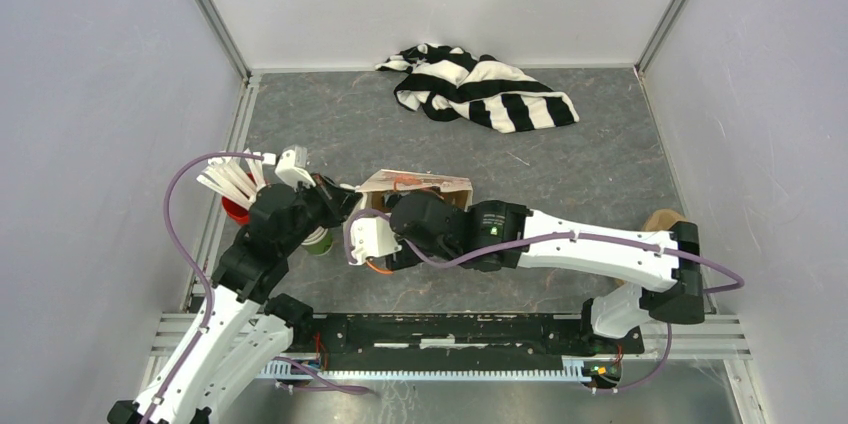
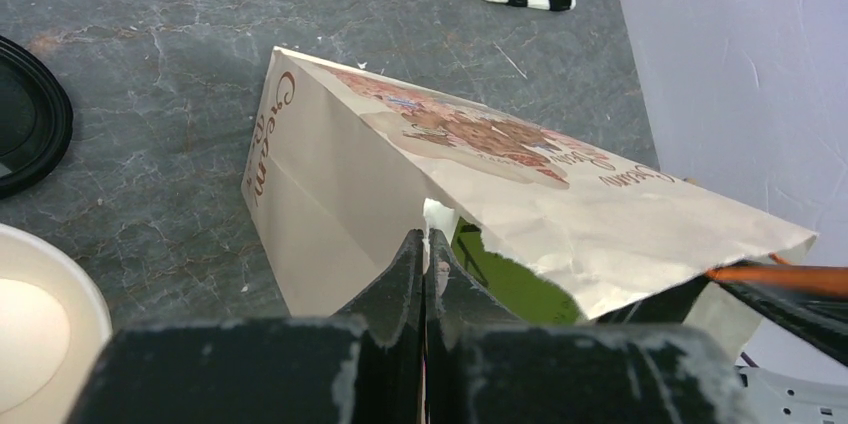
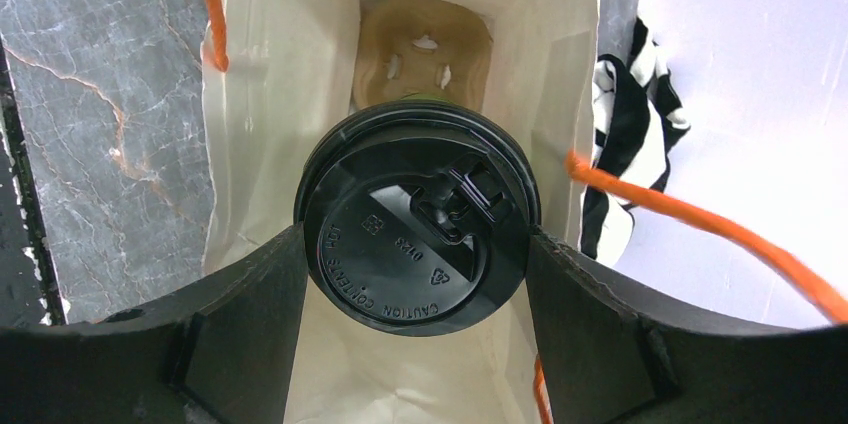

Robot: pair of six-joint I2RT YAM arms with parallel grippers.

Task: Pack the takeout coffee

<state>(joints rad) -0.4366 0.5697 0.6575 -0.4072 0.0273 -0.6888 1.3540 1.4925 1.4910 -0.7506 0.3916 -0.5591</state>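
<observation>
The takeout coffee (image 3: 415, 219), a green cup under a round black lid, lies partly inside the mouth of a cream paper bag (image 3: 260, 94). My right gripper (image 3: 415, 244) is shut on it, one finger pressed to each side of the lid. A brown cardboard piece (image 3: 425, 54) sits at the bag's far end. In the left wrist view my left gripper (image 2: 427, 239) is shut on the torn rim of the bag (image 2: 480, 184), and the cup's green side (image 2: 510, 284) shows through the opening. From above, the bag (image 1: 415, 184) stands upright between both arms.
A striped black-and-white cloth (image 1: 480, 89) lies at the back. A red holder of white sticks (image 1: 235, 199) and a green cup (image 1: 320, 242) stand by the left arm. A loose black lid (image 2: 30, 114) and a cream-lined cup (image 2: 40, 324) lie left of the bag. Orange handles (image 3: 700, 219) trail from it.
</observation>
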